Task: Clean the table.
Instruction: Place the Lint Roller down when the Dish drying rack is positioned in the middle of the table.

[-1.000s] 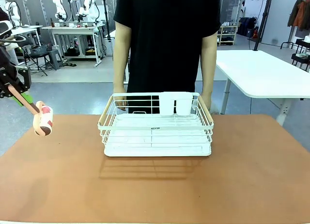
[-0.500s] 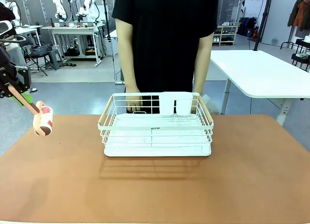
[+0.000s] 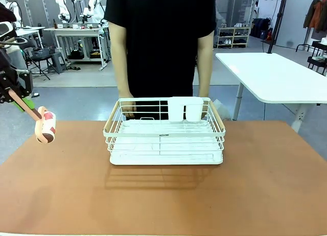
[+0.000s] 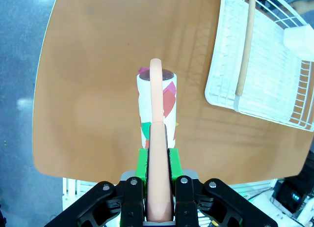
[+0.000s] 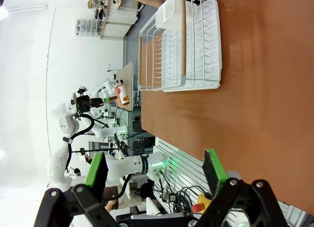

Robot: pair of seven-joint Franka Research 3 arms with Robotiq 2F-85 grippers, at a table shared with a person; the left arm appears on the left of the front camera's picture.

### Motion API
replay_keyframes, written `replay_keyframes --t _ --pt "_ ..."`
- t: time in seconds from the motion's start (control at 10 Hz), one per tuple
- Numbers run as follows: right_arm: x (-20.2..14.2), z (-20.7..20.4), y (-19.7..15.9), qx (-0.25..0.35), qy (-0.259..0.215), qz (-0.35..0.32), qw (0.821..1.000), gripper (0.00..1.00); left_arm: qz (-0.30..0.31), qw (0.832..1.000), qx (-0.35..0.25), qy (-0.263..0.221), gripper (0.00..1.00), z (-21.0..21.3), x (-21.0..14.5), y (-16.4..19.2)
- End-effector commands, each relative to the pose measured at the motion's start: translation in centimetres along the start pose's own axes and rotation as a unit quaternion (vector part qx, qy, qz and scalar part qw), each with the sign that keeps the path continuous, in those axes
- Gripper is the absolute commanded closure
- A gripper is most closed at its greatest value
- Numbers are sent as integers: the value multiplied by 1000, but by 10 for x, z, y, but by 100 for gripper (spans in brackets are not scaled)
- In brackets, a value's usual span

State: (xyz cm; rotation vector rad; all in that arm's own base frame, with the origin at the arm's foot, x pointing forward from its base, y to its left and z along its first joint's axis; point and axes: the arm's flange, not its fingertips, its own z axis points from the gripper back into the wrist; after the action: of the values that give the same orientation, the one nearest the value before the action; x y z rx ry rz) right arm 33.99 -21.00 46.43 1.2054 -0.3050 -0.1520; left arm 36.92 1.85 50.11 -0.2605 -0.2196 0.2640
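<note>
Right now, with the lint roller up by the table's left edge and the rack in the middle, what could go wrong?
1. The left gripper pinches the middle of the lint roller handle, so pressing down may twist it loose.
2. The white wire rack sits mid-table; a sweep could bump it.
3. The person's hands rest at the rack's far rim, near any pass there.
</note>
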Motion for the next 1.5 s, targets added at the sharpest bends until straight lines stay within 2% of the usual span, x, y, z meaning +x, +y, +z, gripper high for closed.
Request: replay_keyframes --t 0.0,0.1,0.2,0.3,0.4,0.6,0.7,0.8,0.9,1.0,1.1,1.2,1.4 --pt "-3 0 2 6 -3 10 1000 0 65 998 3 -19 79 -6 10 -4" --pt "-3 0 2 6 -3 10 1000 0 143 988 0 -57 79 -18 24 -7" --pt "-3 0 2 6 -3 10 1000 0 226 969 20 -95 79 -29 35 -8" --pt "-3 0 2 6 -3 10 1000 0 261 958 37 -111 79 -34 40 -8" --pt "-3 0 2 6 -3 10 1000 0 327 935 41 -129 79 -39 48 -11" --pt "-3 0 2 6 -3 10 1000 0 477 865 67 -140 79 -64 64 -18" --pt "-3 0 2 6 -3 10 1000 0 511 848 48 -133 79 -73 68 -22" --pt "-3 0 2 6 -3 10 1000 0 521 841 15 -143 79 -79 71 -23" --pt "-3 0 2 6 -3 10 1000 0 521 845 -5 -118 79 -80 73 -22" --pt "-3 0 2 6 -3 10 1000 0 524 844 -7 -111 79 -87 75 -22" --pt "-3 0 2 6 -3 10 1000 0 513 849 -4 -126 79 -97 75 -20" --pt "-3 0 2 6 -3 10 1000 0 517 847 -1 -119 79 -107 77 -20" --pt "-3 0 2 6 -3 10 1000 0 506 857 -27 -96 79 -123 83 -16"
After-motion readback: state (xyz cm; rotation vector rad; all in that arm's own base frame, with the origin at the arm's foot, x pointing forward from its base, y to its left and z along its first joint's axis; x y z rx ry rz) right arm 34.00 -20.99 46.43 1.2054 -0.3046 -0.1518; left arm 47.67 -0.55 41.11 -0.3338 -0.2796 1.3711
